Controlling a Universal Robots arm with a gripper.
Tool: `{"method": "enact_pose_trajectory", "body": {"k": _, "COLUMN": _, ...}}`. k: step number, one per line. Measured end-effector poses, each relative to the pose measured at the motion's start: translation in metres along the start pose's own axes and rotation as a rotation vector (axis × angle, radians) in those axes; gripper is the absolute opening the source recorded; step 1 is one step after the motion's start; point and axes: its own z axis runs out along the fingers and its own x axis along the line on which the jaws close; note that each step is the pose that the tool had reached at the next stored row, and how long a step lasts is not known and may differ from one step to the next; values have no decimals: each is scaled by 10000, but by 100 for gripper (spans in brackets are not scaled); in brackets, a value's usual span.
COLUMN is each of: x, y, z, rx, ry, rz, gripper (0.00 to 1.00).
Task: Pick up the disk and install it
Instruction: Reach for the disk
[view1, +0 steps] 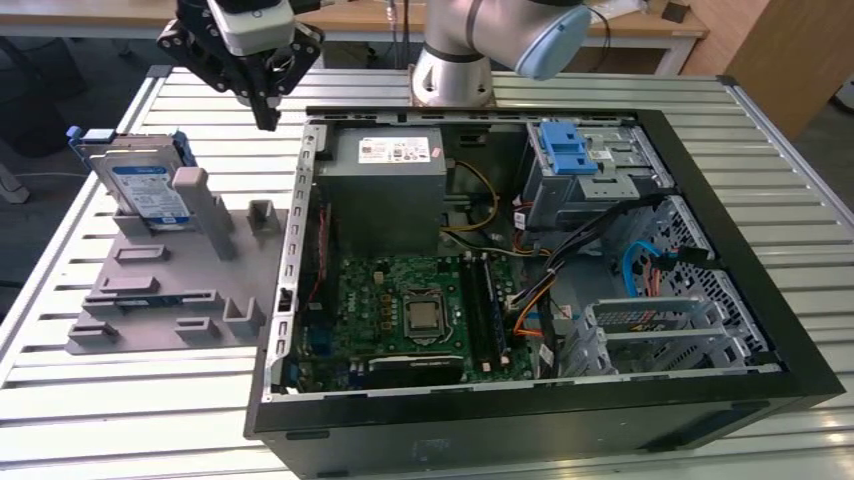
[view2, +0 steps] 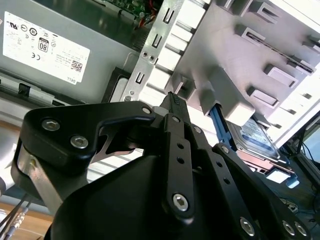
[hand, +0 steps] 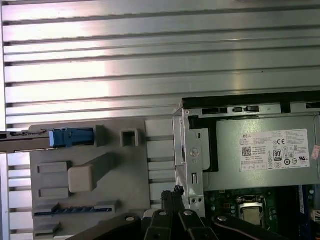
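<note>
Exterior view: takes in a slatted metal table (view1: 134, 400) carrying a grey holder (view1: 160, 300) and, just beside the holder on the exterior view's right, an open computer case (view1: 534, 420). Finds the disk (view1: 144, 190) standing on edge in the holder's corner farthest from the camera, on the exterior view's left, label side in sight, blue frame round its edges, leaning against an upright grey post (view1: 194, 195). Places the hand (view1: 267, 118) in the air over the holder's far edge, on the side nearest the case, well apart from the disk and pointing down from the arm (view1: 467, 40). Shows its fingers closed tip to tip, gripping nothing.

Inside the case: a grey power supply box (view1: 387, 190) with a white sticker, a green circuit board (view1: 400, 310), and a silver drive cage (view1: 587, 160) with a blue latch.

Second wrist view: looks past the black hand (view2: 172, 102), tips pressed together, onto the holder (view2: 235, 55), with the disk (view2: 255, 134) upright in its slot beyond the post and the power supply box (view2: 50, 55) on the holder's other side.

First wrist view: catches the hand (hand: 175, 192) over the seam between the holder (hand: 135, 175) and the case (hand: 192, 150), bare table (hand: 150, 50) slats beyond, and the disk (hand: 70, 137) edge-on at the holder's corner away from the case.
</note>
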Motion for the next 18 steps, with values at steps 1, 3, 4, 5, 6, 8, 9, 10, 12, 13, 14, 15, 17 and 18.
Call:
{"method": "enact_pose_trajectory", "body": {"k": 1, "x": 11, "y": 0, "z": 1, "rx": 1, "ry": 2, "rz": 0, "gripper": 11}}
{"method": "enact_pose_trajectory", "body": {"k": 3, "x": 32, "y": 1, "z": 2, "rx": 1, "ry": 5, "rz": 0, "gripper": 11}}
{"method": "enact_pose_trajectory", "body": {"k": 4, "x": 42, "y": 1, "z": 3, "rx": 1, "ry": 7, "rz": 0, "gripper": 11}}
{"method": "enact_pose_trajectory", "body": {"k": 5, "x": 54, "y": 1, "z": 4, "rx": 1, "ry": 8, "rz": 0, "gripper": 11}}
{"method": "enact_pose_trajectory", "body": {"k": 6, "x": 64, "y": 1, "z": 4, "rx": 1, "ry": 10, "rz": 0, "gripper": 11}}
{"method": "enact_pose_trajectory", "body": {"k": 8, "x": 86, "y": 1, "z": 6, "rx": 2, "ry": 13, "rz": -1, "gripper": 11}}
{"method": "enact_pose_trajectory", "body": {"k": 9, "x": 101, "y": 2, "z": 6, "rx": 2, "ry": 15, "rz": -1, "gripper": 11}}
{"method": "enact_pose_trajectory", "body": {"k": 10, "x": 118, "y": 3, "z": 6, "rx": 2, "ry": 15, "rz": 0, "gripper": 11}}
{"method": "enact_pose_trajectory", "body": {"k": 12, "x": 159, "y": 5, "z": 7, "rx": 2, "ry": 18, "rz": 1, "gripper": 11}}
{"method": "enact_pose_trajectory", "body": {"k": 13, "x": 183, "y": 7, "z": 7, "rx": 2, "ry": 19, "rz": 1, "gripper": 11}}
{"method": "enact_pose_trajectory", "body": {"k": 14, "x": 211, "y": 11, "z": 8, "rx": 2, "ry": 21, "rz": 1, "gripper": 11}}
{"method": "enact_pose_trajectory", "body": {"k": 15, "x": 237, "y": 17, "z": 9, "rx": 2, "ry": 22, "rz": 0, "gripper": 11}}
{"method": "enact_pose_trajectory", "body": {"k": 17, "x": 293, "y": 32, "z": 10, "rx": 2, "ry": 23, "rz": -1, "gripper": 11}}
{"method": "enact_pose_trajectory", "body": {"k": 18, "x": 325, "y": 44, "z": 11, "rx": 2, "ry": 23, "rz": 1, "gripper": 11}}
